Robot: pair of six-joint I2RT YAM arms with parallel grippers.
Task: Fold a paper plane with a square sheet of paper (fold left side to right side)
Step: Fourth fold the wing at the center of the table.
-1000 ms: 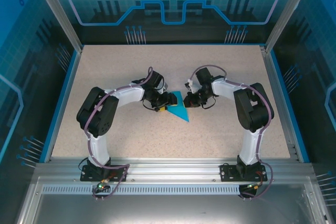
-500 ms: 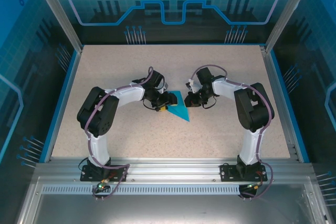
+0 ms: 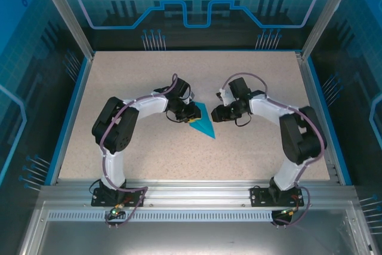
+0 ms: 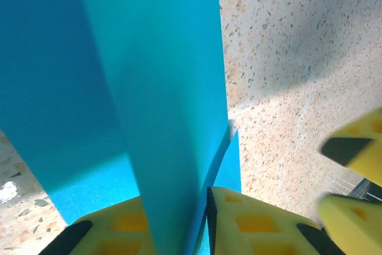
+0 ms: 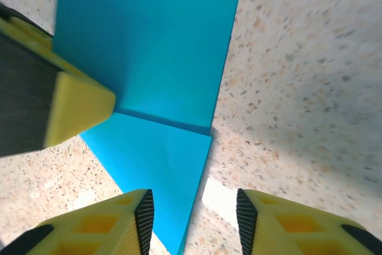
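The square sheet of paper [image 3: 203, 125] lies mid-table as a folded teal triangle with its tip toward the arms. My left gripper [image 3: 190, 115] is at its left edge. In the left wrist view a raised flap of the sheet [image 4: 155, 88] runs down between the yellow fingers [image 4: 256, 225], which are shut on it. My right gripper [image 3: 216, 113] sits just right of the sheet, open. In the right wrist view the folded layers [image 5: 149, 40] lie flat, and one paper edge reaches between the spread fingertips [image 5: 143, 216].
The speckled table [image 3: 149, 82] has a dark blue border strip [image 3: 71, 111] on the left and metal frame posts [image 3: 62, 10] at the back corners. Both arms' elbows bend outward, and the aluminium rail [image 3: 197, 192] holds their bases.
My left gripper has closed onto the paper flap. My right gripper has opened and let go of the sheet, and the right arm's elbow has swung outward to the right.
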